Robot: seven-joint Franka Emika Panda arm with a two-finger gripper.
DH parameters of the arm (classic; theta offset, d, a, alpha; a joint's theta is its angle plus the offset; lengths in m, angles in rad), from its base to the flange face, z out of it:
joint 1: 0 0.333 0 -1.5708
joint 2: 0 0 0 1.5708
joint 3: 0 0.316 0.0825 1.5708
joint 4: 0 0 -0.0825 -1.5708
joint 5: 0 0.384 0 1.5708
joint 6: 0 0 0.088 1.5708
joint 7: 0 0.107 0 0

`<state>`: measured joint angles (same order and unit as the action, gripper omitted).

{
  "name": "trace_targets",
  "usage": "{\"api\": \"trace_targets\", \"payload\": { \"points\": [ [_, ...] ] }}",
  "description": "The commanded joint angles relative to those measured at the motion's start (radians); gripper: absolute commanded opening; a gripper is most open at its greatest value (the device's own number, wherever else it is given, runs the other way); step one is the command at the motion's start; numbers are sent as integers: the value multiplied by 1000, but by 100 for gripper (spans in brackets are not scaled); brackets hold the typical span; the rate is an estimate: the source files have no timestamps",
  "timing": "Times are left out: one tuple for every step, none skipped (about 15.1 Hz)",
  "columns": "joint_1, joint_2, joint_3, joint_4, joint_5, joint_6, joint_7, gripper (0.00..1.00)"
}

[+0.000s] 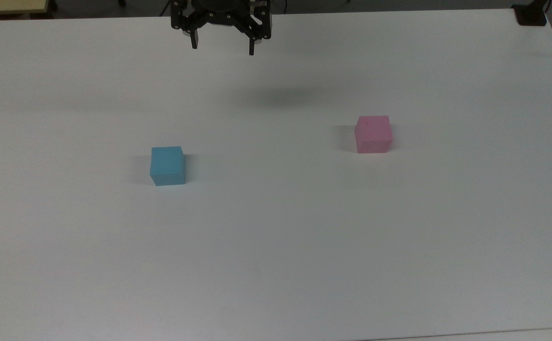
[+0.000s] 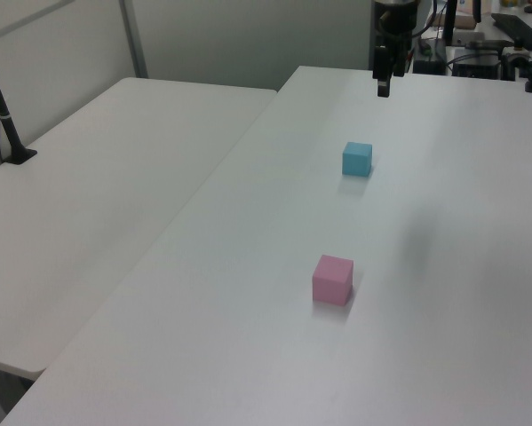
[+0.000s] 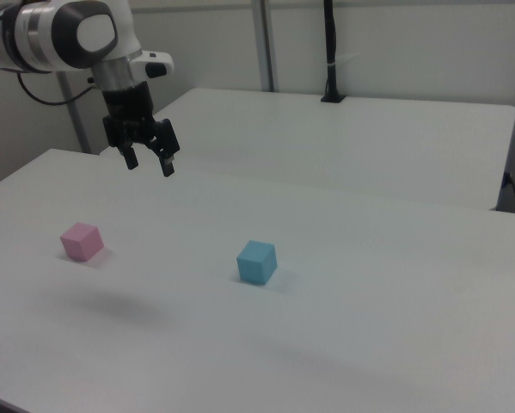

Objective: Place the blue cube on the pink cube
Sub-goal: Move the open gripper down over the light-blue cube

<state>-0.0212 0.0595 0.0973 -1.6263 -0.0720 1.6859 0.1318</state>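
The blue cube (image 1: 167,165) (image 2: 357,159) (image 3: 256,261) rests on the white table, left of centre in the top view. The pink cube (image 1: 373,134) (image 2: 333,280) (image 3: 82,242), with a tiny dark mark on its top, sits apart from it toward the top view's right. My gripper (image 1: 222,48) (image 2: 383,86) (image 3: 150,165) hangs open high above the table near its far edge in the top view, holding nothing, well away from both cubes. Its shadow falls on the table between them.
A second white table (image 2: 97,195) (image 3: 369,138) adjoins the work table. A black post (image 2: 3,111) (image 3: 330,52) stands on it. A dark fixture (image 1: 530,14) occupies the top view's far right corner. Equipment (image 2: 488,35) lies beyond the table end in the left view.
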Motion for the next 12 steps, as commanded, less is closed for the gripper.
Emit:
{"api": "trace_targets", "payload": {
  "points": [
    [-16,-4,-14,-17,20,18,-159,100],
    [-22,12,-24,-17,20,37,-200,100],
    [-26,32,-31,-15,20,53,-224,100],
    [-31,58,-33,-11,18,76,-238,100],
    [-37,87,-33,-4,12,99,-245,100],
    [-46,117,-34,-3,5,121,-250,100],
    [-63,141,-37,-3,3,147,-254,100],
    [-77,170,-47,-3,3,185,-258,100],
    [-78,192,-54,-3,3,198,-258,100],
    [-77,218,-65,-3,3,213,-256,100],
    [-77,246,-67,-3,3,242,-248,100],
    [-77,270,-68,-4,3,274,-245,100]
  ]
}}
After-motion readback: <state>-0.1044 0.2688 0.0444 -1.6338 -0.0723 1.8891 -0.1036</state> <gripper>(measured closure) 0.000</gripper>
